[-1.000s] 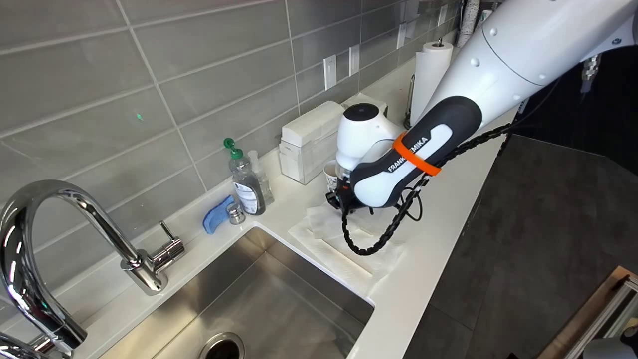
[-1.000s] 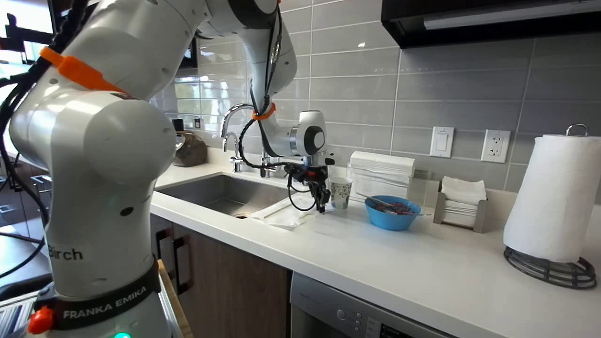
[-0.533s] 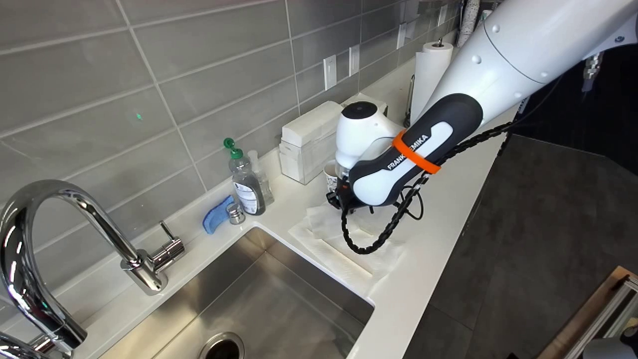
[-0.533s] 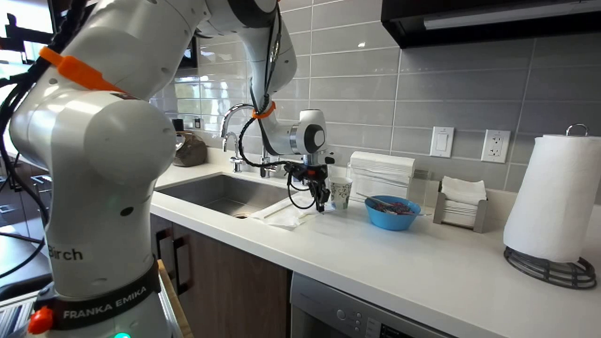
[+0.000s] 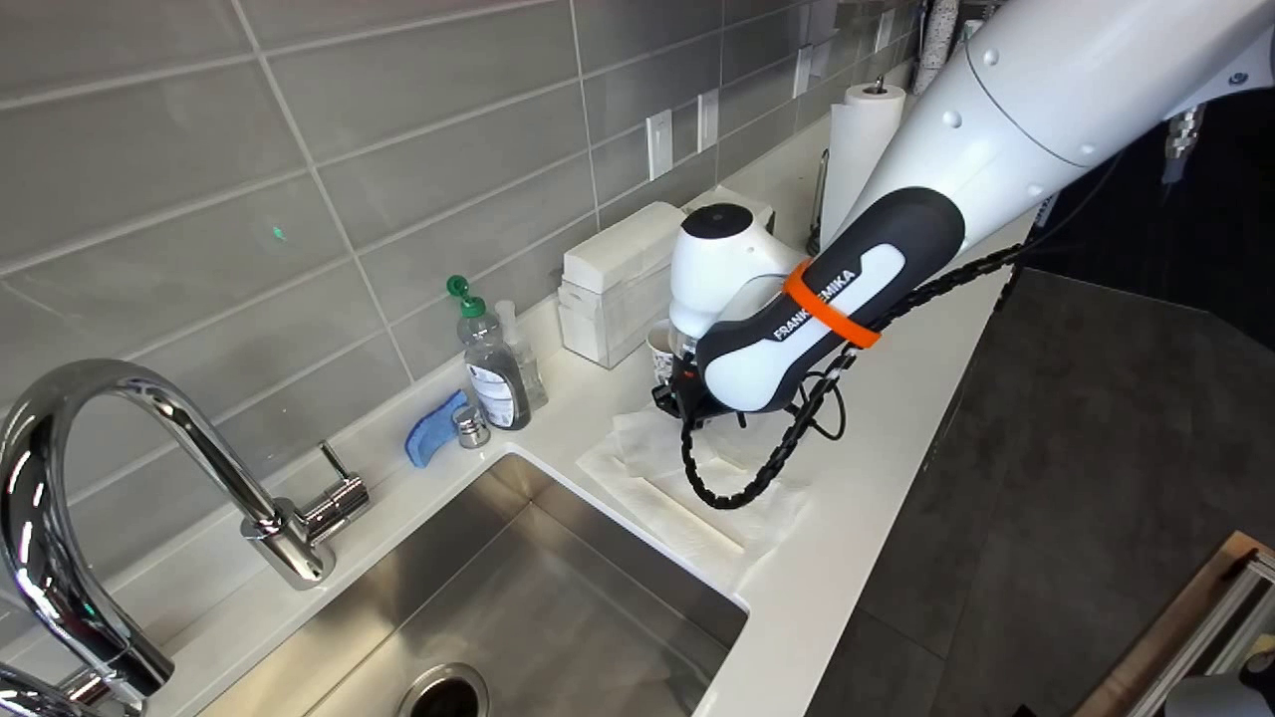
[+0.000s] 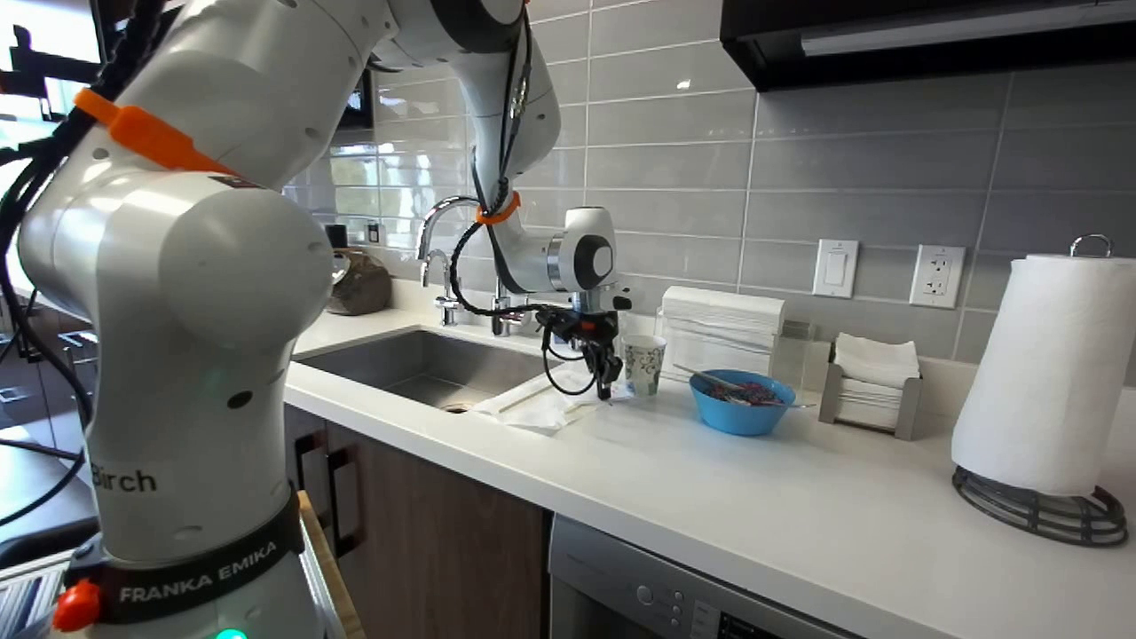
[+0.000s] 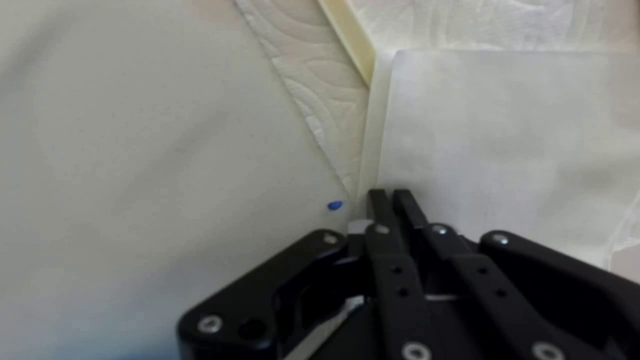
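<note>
With your end effector [image 7: 390, 193] narrow, its fingers [image 7: 380, 205] nearly touching at the edge of the white napkin [image 7: 500, 135] on the worktop [image 6: 639, 448] beside the sink [image 5: 558, 588], move low and gently to avoid tearing it, as the blurred wrist view leaves unclear whether any is pinched.

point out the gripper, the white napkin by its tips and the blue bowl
Gripper [image 7: 390, 196], wrist view, midway between its fingertips
White napkin [image 7: 495, 142], wrist view, middle of its face
Blue bowl [image 6: 735, 419], in an exterior view, on its outer wall
</note>
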{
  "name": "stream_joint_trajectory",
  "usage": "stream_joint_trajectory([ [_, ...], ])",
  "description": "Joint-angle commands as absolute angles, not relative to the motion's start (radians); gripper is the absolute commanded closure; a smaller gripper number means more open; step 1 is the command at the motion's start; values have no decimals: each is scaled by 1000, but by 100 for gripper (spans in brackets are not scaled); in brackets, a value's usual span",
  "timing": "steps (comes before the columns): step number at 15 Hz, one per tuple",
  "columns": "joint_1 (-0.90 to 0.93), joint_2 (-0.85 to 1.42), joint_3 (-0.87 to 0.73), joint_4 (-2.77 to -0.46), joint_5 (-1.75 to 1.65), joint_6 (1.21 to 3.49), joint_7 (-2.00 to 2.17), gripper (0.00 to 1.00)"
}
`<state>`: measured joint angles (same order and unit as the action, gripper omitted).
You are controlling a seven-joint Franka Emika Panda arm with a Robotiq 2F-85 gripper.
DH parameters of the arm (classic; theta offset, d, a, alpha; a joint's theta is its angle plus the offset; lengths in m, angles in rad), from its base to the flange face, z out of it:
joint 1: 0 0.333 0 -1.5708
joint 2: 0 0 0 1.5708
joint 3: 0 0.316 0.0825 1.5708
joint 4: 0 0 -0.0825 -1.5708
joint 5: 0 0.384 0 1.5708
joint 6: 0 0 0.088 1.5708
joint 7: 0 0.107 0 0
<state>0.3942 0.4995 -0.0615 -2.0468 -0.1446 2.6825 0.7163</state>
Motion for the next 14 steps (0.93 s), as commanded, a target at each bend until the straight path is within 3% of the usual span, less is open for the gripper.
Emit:
stream_joint_trajectory([
  [1,393,498,-60,-2050,-153,2678,706,100],
  [14,393,450,-53,-2050,-147,2639,708,100],
])
